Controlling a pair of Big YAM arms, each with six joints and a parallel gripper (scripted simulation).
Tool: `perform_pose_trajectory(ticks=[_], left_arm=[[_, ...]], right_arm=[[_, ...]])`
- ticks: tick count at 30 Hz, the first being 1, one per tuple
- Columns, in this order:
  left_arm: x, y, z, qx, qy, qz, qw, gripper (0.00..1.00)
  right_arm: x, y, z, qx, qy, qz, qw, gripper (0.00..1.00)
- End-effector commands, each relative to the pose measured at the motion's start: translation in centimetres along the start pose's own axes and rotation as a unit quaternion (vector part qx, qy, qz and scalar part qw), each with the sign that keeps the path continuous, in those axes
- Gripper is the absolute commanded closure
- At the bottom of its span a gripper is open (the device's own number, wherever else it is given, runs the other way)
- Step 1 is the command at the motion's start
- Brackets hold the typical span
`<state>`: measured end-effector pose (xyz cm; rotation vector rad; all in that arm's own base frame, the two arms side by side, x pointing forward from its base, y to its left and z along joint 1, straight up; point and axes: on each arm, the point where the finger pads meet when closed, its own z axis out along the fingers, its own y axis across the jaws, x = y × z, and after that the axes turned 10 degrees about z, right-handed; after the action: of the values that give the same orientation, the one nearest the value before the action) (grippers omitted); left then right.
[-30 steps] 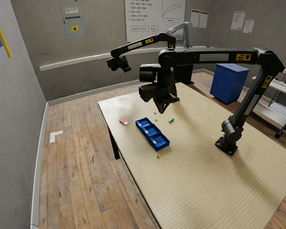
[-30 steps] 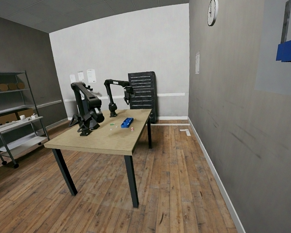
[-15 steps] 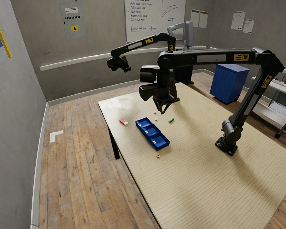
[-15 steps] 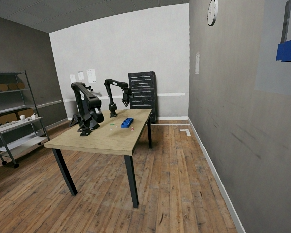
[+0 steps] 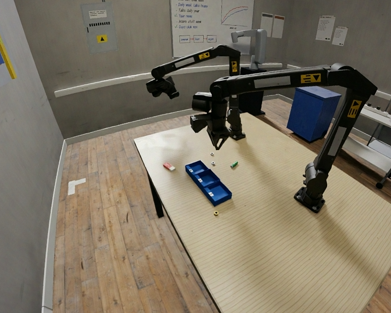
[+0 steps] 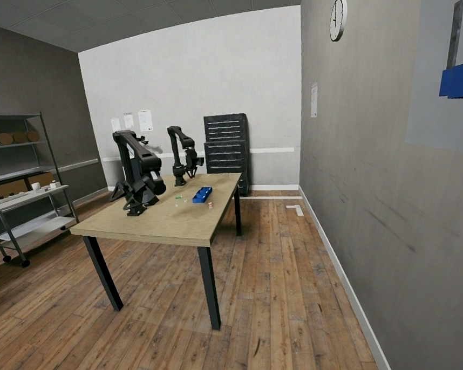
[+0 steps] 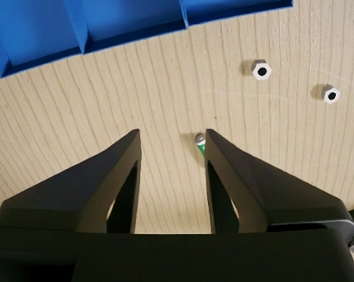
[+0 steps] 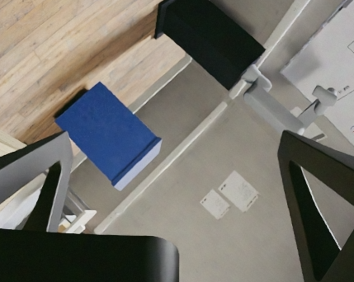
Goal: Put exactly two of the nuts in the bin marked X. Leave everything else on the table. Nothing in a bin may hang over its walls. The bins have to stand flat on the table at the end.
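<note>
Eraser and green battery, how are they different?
The eraser is red and white; the battery is green with a silvery end. The eraser is a block with flat sides, while the battery is a round stick. The eraser looks fatter, the battery slimmer. Both are lying down.

1. Left arm (image 5: 280, 84) (image 6: 176, 149): based near the long edge, elbow high, reaching inward over the table.
2. Left gripper (image 5: 218, 147) (image 6: 192, 176) (image 7: 172, 132): above the table, pointing down, fingers partly apart, holding nothing.
3. Right arm (image 5: 194, 61) (image 6: 124, 153): same long edge, raised.
4. Right gripper (image 5: 174, 88) (image 6: 117, 204) (image 8: 175, 133): wide open, holding nothing, aimed off-table.
</note>
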<state>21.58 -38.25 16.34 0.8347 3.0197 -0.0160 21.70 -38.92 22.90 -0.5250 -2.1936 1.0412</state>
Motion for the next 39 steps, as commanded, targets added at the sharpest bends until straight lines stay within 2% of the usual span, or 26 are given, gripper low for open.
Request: perform_pose_trajectory(ticks=[1,5,7,22,27,28,30,34,39], left_arm=[[-1.4,-4.1,0.0,0.012,-0.019,-0.014,1.000,0.70],[-0.9,-7.2,1.5,0.013,-0.018,-0.014,1.000,0.70],[-0.9,-7.2,1.5,0.013,-0.018,-0.014,1.000,0.70],[0.9,-18.8,7.2,0.016,-0.014,-0.014,1.000,0.70],[0.7,-17.2,8.0,0.001,-0.001,-0.026,1.000,0.70],[0.9,-16.8,6.6,0.009,-0.008,-0.026,1.000,0.70],[0.5,-17.0,6.0,0.016,-0.014,-0.026,0.999,0.70],[1.1,-17.1,8.1,0.002,0.000,-0.020,1.000,0.70],[2.0,-17.6,8.3,0.001,0.001,-0.014,1.000,0.70]], right_arm=[[0.2,-0.5,0.3,-0.002,0.002,0.007,1.000,0.00],[0.2,-0.5,0.3,-0.002,0.002,0.007,1.000,0.00],[0.2,-0.5,0.3,-0.002,0.002,0.007,1.000,0.00],[0.2,-0.5,0.3,-0.002,0.002,0.007,1.000,0.00],[0.2,-0.5,0.3,-0.002,0.002,0.007,1.000,0.00],[0.2,-0.5,0.3,-0.002,0.002,0.007,1.000,0.00],[0.2,-0.5,0.3,-0.002,0.002,0.007,1.000,0.00],[0.2,-0.5,0.3,-0.002,0.002,0.007,1.000,0.00],[0.2,-0.5,0.3,-0.002,0.002,0.007,1.000,0.00]])
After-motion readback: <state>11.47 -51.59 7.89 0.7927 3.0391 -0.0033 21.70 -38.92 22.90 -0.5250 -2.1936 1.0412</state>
